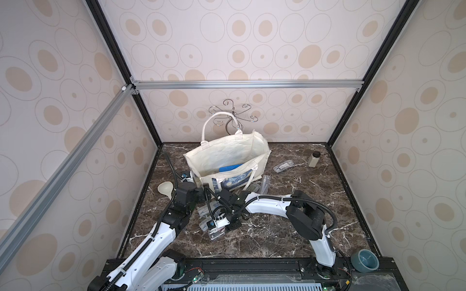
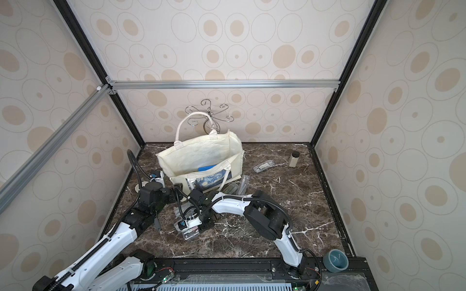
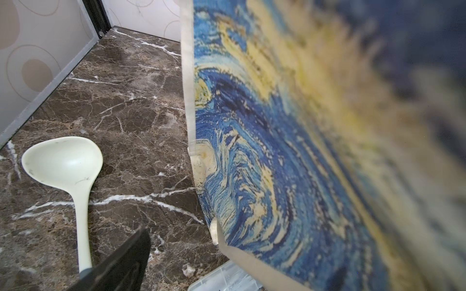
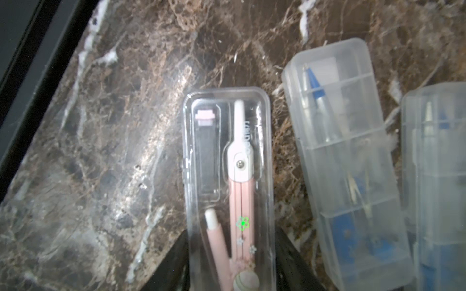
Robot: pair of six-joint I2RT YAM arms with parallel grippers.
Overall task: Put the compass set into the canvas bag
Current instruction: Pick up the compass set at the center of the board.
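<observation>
Counter (image 1: 277, 226): dark brown marble, white veins, glossy, black edging all round. Walls (image 1: 252, 50) on three sides: cream paper with beige ovals. Aluminium rails (image 1: 247, 84) run across the back and left.

Canvas bag (image 1: 227, 156) stands open at 11 o'clock, mouth up, starry print facing 6. Wire hook rack (image 1: 230, 110) is behind it at 12.

Compass set (image 4: 229, 176), a clear case with a pink compass, lies flat on the counter at 7 o'clock, outside the bag. Right gripper (image 4: 232, 274) pinches it, fingers (image 4: 174, 267) against both long sides. Frosted cases (image 4: 340, 151) sit just beside it.

Left gripper (image 1: 188, 177) is spread wide at the bag's 9 o'clock corner. Only one finger (image 3: 121, 264) shows in the wrist view, with the print close by.

Ladle (image 3: 63, 163) at 9, bottle (image 1: 314, 160) at 2, bowl (image 1: 365, 260) on the front rail at 5.
</observation>
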